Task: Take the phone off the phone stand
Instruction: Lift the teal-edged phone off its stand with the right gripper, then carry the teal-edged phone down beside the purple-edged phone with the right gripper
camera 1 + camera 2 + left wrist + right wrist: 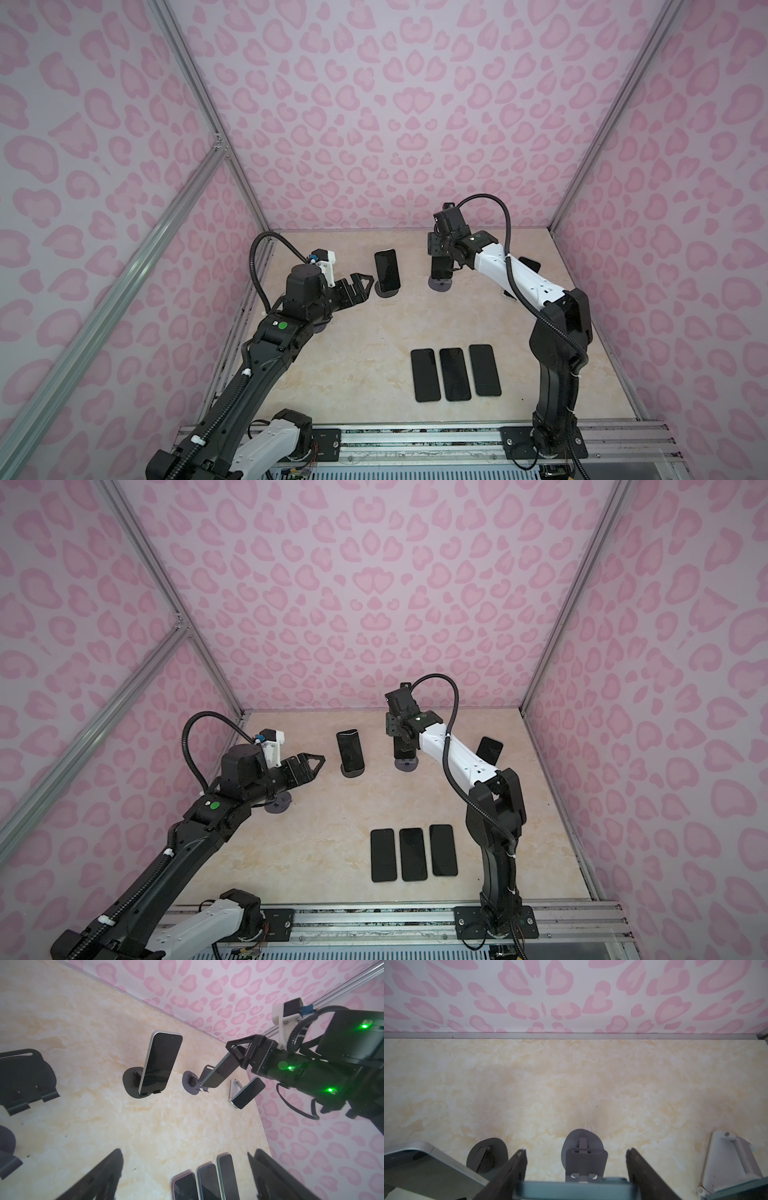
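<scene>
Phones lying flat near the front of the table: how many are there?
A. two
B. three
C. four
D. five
B: three flat phones lie side by side, screens up, on the table in both top views.

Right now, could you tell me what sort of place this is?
Probably a robot test cell rather than a home: aluminium frame posts hold pink patterned wall panels around a marbled tabletop, and a mounting rail runs along its front edge.
</scene>
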`<state>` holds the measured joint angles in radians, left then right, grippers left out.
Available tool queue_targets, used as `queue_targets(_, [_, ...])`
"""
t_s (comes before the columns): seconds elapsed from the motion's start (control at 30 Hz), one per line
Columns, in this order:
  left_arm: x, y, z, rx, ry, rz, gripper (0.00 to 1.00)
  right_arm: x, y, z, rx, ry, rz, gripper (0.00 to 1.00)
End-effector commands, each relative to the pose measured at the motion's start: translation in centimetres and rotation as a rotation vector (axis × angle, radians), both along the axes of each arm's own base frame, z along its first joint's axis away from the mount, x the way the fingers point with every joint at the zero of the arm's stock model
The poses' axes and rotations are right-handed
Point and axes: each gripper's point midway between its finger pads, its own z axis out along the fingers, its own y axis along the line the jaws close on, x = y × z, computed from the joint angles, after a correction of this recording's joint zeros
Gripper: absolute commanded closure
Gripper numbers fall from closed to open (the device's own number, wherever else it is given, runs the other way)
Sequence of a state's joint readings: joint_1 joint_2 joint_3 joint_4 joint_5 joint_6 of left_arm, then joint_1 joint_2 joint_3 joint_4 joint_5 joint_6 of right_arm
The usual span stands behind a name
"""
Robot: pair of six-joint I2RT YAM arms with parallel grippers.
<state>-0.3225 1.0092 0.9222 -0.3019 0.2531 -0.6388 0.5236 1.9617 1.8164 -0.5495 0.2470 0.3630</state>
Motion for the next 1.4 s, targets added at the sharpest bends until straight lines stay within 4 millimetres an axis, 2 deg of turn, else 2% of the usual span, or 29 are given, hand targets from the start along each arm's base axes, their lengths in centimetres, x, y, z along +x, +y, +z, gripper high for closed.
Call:
queue_targets(0.0, [0.3,1.1,0.2,0.032,-0.021,0.052,0.0,-0.4,-0.2,1.3,-0.008,-0.039,-0.013,0.39])
queue_targets(0.2, [0.5,3.0,0.5,0.082,-0.036,0.135,0.0,-2.8,0.4,3.6,-0.003,-0.083,0.011,0.39])
queue_targets(0.43, [0.4,4.8,0.7,0.12,-0.044,0.224,0.0,-6.6,0.7,4.6,0.023,-0.106,0.012,0.39])
queue_targets(0.67, [-0.1,7.1,1.7,0.159,-0.076,0.33,0.01,-11.1,3.4,5.0,0.002,-0.11,0.055,0.4])
queue_targets(0.9, [-0.6,7.9,2.5,0.163,-0.11,0.359,0.01,-16.1,7.5,4.1,0.048,-0.09,0.115,0.4])
queue_targets(0.97, [-0.6,7.8,2.5,0.161,-0.108,0.358,0.01,-17.8,8.3,2.5,0.029,-0.062,0.128,0.4])
queue_targets(1.17, [-0.7,7.6,2.6,0.15,-0.107,0.346,0.01,-22.2,11.7,0.7,0.112,-0.02,0.163,0.4])
queue_targets(1.37, [-0.8,7.7,2.8,0.148,-0.114,0.353,0.01,-25.5,14.8,-2.1,0.126,0.071,0.198,0.4])
